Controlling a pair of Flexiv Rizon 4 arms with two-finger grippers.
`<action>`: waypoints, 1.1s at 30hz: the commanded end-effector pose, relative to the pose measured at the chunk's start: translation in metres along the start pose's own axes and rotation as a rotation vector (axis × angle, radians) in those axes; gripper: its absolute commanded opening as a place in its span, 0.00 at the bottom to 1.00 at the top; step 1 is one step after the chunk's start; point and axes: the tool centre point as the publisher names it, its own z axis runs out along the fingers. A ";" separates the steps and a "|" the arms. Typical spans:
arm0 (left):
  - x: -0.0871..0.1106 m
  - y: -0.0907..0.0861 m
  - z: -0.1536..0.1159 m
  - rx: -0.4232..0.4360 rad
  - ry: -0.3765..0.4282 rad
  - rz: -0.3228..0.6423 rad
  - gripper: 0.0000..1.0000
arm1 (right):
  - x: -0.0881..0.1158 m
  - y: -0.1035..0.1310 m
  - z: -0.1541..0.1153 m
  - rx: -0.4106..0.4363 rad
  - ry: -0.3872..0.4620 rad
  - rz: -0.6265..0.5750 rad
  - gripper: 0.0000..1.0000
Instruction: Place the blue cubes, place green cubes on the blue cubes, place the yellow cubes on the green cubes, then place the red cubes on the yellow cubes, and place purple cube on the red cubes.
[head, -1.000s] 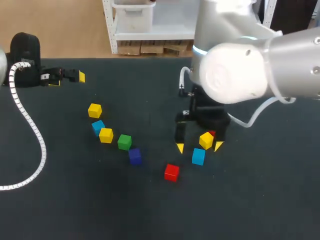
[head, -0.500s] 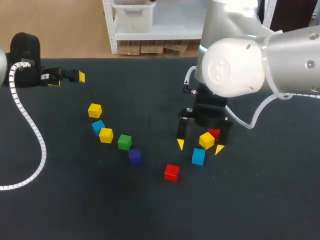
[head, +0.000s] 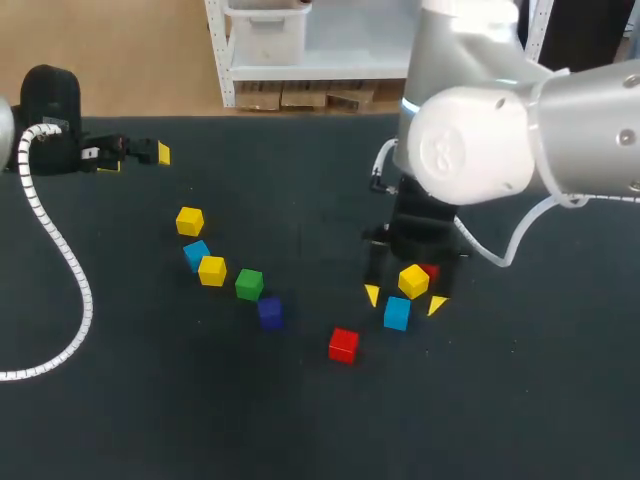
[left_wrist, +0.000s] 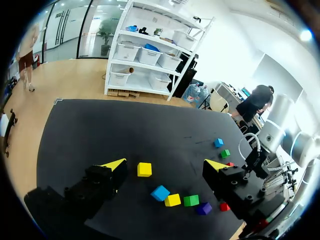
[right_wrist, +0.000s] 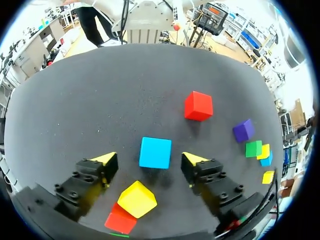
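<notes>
My right gripper (right_wrist: 148, 159) stands open over a blue cube (right_wrist: 155, 152), one yellow tip on each side and a gap at both. The head view shows that blue cube (head: 397, 313) between the right gripper (head: 404, 300) tips. Just behind it are a yellow cube (head: 413, 281) and a red cube (head: 430, 271). A second red cube (head: 343, 345) lies to the left. Further left runs a line of purple (head: 269, 312), green (head: 249, 284), yellow (head: 212, 270), blue (head: 196, 254) and yellow (head: 189, 221) cubes. My left gripper (head: 136, 158) rests open at the far left.
A white ribbed cable (head: 60, 270) loops over the table's left side. In the left wrist view, a small blue cube (left_wrist: 218, 143) and a green cube (left_wrist: 225, 153) lie far off near my right arm. The right arm hides them in the head view.
The right gripper has shifted a little to the right and down around the blue cube, and its fingers have drawn closer together. The left arm has not moved.
</notes>
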 end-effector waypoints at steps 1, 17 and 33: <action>0.000 0.000 0.000 0.000 0.000 0.000 1.00 | -0.001 0.000 0.001 -0.002 0.003 0.009 0.39; 0.000 0.000 0.000 0.000 0.000 0.000 1.00 | -0.003 0.008 0.001 -0.013 0.002 0.054 0.00; 0.000 0.000 0.000 0.000 0.000 0.000 1.00 | -0.035 -0.029 -0.036 0.149 -0.041 0.576 0.00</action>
